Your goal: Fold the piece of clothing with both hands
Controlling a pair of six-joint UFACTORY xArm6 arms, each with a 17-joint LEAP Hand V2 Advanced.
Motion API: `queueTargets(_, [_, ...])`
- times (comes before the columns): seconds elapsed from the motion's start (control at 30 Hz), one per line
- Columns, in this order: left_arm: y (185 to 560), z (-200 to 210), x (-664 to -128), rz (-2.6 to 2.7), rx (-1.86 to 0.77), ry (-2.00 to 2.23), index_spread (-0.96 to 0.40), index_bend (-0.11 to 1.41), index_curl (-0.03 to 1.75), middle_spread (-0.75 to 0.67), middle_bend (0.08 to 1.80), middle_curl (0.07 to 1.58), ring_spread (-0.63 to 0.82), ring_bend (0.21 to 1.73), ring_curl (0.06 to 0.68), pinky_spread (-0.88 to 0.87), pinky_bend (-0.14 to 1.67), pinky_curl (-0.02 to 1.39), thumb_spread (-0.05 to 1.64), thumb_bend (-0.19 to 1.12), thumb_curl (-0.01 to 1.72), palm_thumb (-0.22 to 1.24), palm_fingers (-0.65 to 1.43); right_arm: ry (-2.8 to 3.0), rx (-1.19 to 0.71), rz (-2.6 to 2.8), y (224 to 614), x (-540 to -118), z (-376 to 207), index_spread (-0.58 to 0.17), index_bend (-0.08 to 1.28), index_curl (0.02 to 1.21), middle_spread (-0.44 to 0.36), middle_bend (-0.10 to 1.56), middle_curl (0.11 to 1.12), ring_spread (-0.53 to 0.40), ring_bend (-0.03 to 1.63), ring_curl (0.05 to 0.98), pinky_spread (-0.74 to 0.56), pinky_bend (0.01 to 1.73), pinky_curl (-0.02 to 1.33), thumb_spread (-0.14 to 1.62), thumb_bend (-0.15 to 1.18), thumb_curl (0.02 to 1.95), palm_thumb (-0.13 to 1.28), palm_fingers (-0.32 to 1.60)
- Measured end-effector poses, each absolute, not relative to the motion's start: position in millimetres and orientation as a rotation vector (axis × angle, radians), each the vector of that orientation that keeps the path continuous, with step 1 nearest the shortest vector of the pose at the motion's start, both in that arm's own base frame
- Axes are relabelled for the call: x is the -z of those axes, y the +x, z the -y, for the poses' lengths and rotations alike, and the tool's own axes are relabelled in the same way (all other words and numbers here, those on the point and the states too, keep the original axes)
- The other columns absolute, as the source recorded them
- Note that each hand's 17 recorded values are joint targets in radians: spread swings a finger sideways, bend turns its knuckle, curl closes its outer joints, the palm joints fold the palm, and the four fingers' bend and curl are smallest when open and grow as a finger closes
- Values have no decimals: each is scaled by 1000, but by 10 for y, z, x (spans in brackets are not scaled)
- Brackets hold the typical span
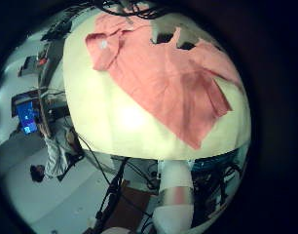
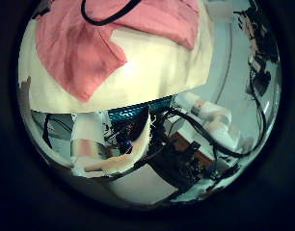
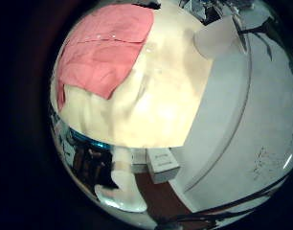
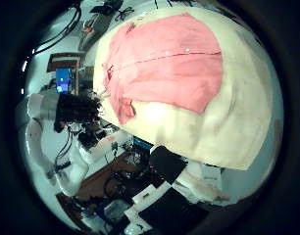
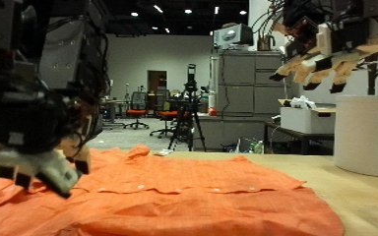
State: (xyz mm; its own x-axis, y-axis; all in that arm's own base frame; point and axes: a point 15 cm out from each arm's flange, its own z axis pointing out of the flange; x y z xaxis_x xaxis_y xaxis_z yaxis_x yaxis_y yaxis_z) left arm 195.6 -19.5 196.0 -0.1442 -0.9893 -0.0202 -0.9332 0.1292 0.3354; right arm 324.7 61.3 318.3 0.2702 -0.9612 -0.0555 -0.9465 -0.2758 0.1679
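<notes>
Checking fingers first: left hand [image 5: 38, 147] had them hanging loose, slightly apart, gripping nothing, low at one edge of the orange shirt [image 5: 176, 192] (contact unclear). Right hand [image 5: 323, 51] was splayed and empty, high above it. We judged both were staged for a first grab, since the shirt lay flat and unfolded. It sat on a cream table [image 5: 359, 185], white bin [image 5: 369, 133] beside; grey cabinets [image 5: 248, 84] and a tripod [image 5: 189, 108] stood behind.
</notes>
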Motion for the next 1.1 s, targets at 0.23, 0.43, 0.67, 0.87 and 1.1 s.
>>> queueTargets(0.23, [1894,68,-1819,2208,534,1854,55,143,279,184,159,344,353,631,198,326,419,314,943,-33,308,215,104,2436,243,1788,3231,-3131,-718,-211,171,304,227,262,341,364,467,194,356,449,261,1015,-26,302,438,177])
queueTargets(0.43, [1900,4,-1681,2224,576,1846,94,136,266,204,228,354,413,630,193,362,431,313,908,-34,311,202,97,2443,252,1761,3213,-3093,-770,-211,171,310,205,253,341,357,417,189,363,430,262,1017,-26,302,438,160])
queueTargets(0.67, [1975,-30,-1491,2266,609,1875,126,157,261,204,303,369,430,611,182,372,438,307,864,-33,318,200,155,2445,250,1760,3212,-3098,-769,-216,165,304,190,240,340,348,383,188,375,418,266,1012,-28,296,429,158])
queueTargets(0.87, [2042,-34,-1417,2239,672,1886,165,167,276,159,361,390,435,614,178,317,430,300,837,-31,325,213,245,2449,251,1751,3209,-3098,-765,-217,164,300,187,230,341,333,360,190,379,416,270,1010,-27,296,422,156])
queueTargets(1.1, [2177,-53,-1387,2246,738,1906,78,109,256,-63,562,462,83,724,191,-88,643,332,868,6,351,374,653,2428,281,1737,3114,-2974,-740,-218,163,298,175,221,340,319,339,194,381,413,274,1012,-28,296,414,157])
